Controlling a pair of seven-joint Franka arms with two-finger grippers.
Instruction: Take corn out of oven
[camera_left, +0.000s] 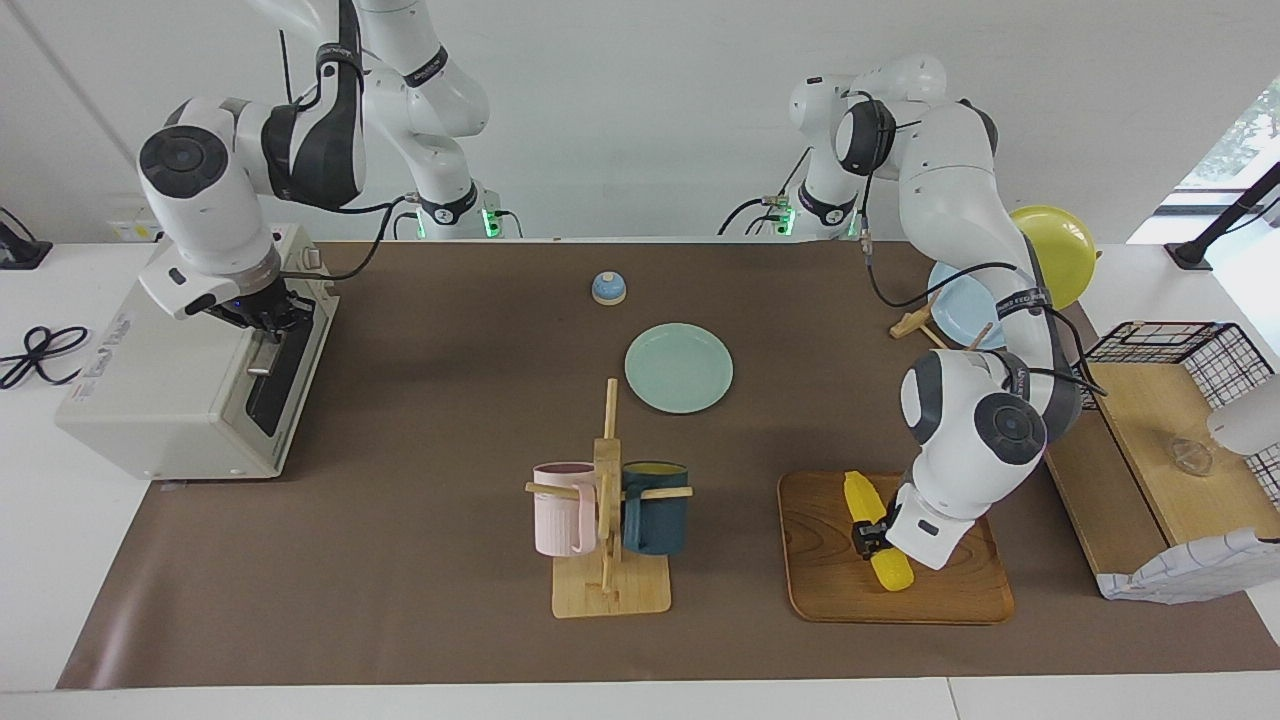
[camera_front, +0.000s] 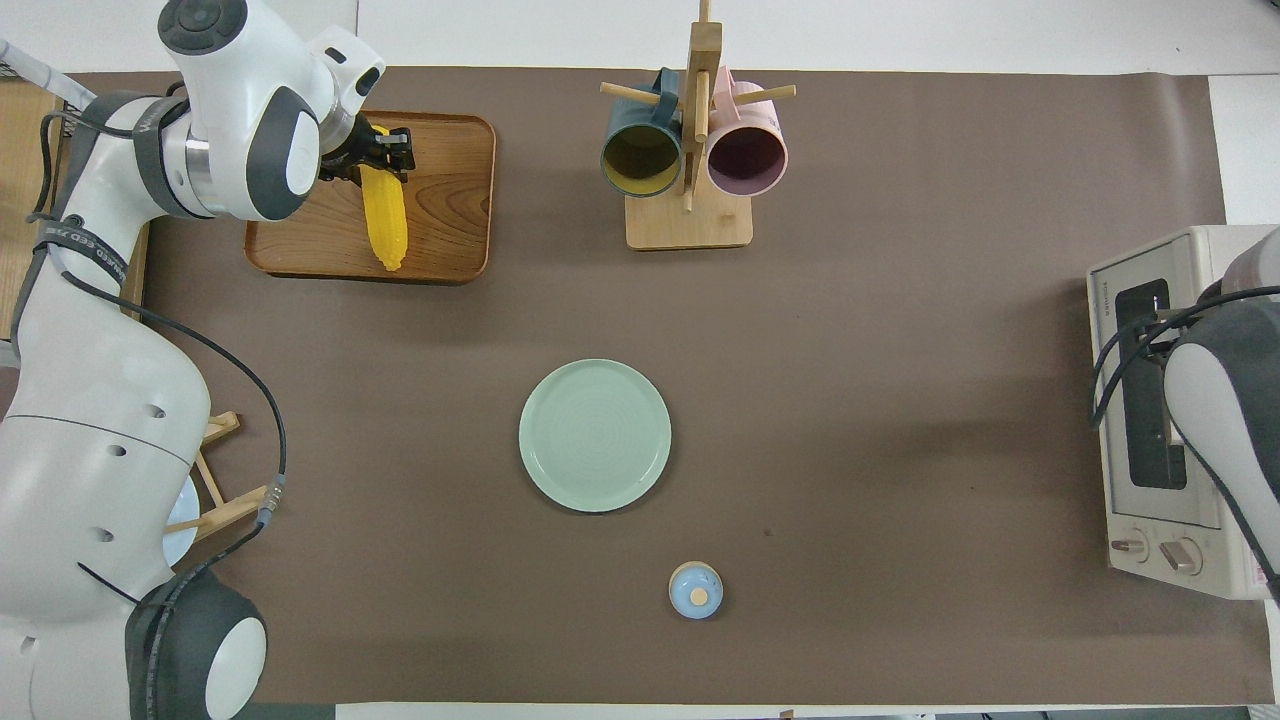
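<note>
The yellow corn (camera_left: 858, 495) (camera_front: 387, 225) is down on the wooden tray (camera_left: 830, 580) (camera_front: 450, 230), at the left arm's end of the table. My left gripper (camera_left: 868, 533) (camera_front: 378, 163) is shut on the cob near its middle. The off-white oven (camera_left: 170, 390) (camera_front: 1140, 300) stands at the right arm's end, its dark glass door (camera_left: 285, 375) up and closed. My right gripper (camera_left: 262, 318) is at the door's top edge, fingers together. In the overhead view the right arm hides that gripper.
A mug rack (camera_left: 607, 520) with a pink and a dark blue mug stands beside the tray. A green plate (camera_left: 679, 367) and a small blue bell (camera_left: 608, 288) sit mid-table. A black wire basket shelf (camera_left: 1170, 400) and a plate stand (camera_left: 1060, 250) flank the left arm.
</note>
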